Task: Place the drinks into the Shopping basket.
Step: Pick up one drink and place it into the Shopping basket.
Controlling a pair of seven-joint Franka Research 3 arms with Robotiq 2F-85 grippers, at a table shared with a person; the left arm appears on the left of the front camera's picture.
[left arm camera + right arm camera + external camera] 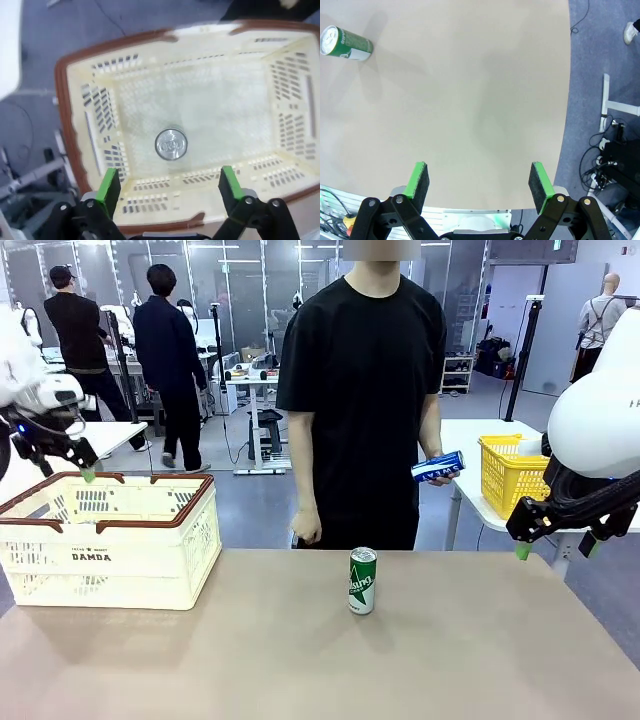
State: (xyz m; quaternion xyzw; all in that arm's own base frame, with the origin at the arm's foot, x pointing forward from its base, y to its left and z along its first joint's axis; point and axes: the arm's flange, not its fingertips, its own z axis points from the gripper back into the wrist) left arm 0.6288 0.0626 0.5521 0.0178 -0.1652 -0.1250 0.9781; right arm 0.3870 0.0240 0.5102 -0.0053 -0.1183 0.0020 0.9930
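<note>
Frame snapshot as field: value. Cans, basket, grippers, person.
basket: on table, robot's left side
can in basket: one, upright, silver top seen from above; colour not visible
green can: upright, mid-table, untouched
blue can: in person's hand, off the table
left gripper: open, empty, above basket
right gripper: open, empty, above table's right side
remaining: two cans outside basket

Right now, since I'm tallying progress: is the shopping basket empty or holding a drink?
Not empty: one can stands upright on the floor of the basket, silver top facing the left wrist view.
</note>
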